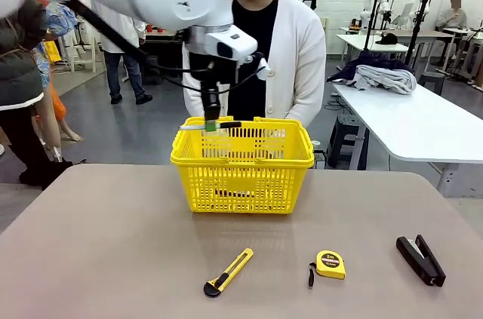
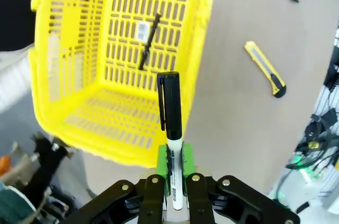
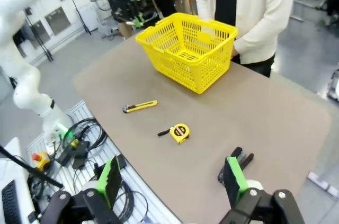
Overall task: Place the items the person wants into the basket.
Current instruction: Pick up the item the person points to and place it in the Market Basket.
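Observation:
The yellow basket stands mid-table in front of the person in a white cardigan. Over its near-left rim my left gripper is shut on a white marker with a black cap, held level. In the left wrist view the marker points out from between the green pads of the left gripper, above the basket. A slim black pen lies on the basket floor. The tape measure sits near the front edge. My right gripper hangs open, high above the table's corner.
A yellow-and-black utility knife lies left of the tape measure, and a black stapler at the front right. The person's hands hang behind the basket. White tables with clothes stand at the back right.

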You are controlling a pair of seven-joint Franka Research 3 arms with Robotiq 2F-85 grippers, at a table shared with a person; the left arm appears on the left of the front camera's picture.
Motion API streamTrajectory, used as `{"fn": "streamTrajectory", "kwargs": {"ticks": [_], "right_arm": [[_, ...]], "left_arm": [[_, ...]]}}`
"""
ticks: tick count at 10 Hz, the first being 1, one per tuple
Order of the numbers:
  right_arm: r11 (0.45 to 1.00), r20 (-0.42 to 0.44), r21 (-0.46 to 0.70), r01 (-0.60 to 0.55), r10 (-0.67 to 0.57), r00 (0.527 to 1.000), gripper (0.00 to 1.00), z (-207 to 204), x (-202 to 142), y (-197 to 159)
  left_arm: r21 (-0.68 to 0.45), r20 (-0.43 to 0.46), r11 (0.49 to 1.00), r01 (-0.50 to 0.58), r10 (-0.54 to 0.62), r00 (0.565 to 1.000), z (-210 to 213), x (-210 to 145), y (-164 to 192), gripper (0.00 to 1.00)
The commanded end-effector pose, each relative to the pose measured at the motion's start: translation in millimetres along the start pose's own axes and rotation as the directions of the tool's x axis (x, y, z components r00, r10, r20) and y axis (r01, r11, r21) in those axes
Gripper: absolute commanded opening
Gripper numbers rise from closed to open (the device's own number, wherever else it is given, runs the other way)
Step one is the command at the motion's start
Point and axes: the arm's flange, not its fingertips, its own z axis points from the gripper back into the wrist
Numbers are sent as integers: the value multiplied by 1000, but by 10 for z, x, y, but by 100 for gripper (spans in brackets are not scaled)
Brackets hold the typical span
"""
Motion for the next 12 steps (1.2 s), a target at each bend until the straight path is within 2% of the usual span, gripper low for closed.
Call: {"fn": "streamTrajectory", "kwargs": {"ticks": [1,4,8,9,12], "right_arm": [[1000,6,16,-11,11,1000,100,-14,3,-2],[1000,6,16,-11,11,1000,100,-14,3,-2],[1000,6,16,-11,11,1000,100,-14,3,-2],[1000,6,16,-11,11,1000,100,-14,3,-2],[1000,6,16,-11,11,1000,100,-14,3,-2]], "left_arm": [[-43,0,994,105,-105,994,126,322,226,12],[-110,-12,986,124,-126,992,-290,630,401,12],[-121,-11,989,89,-91,996,-395,528,555,12],[-135,4,987,92,-92,996,-544,541,434,12],[-135,4,987,92,-92,996,-544,541,434,12]]}}
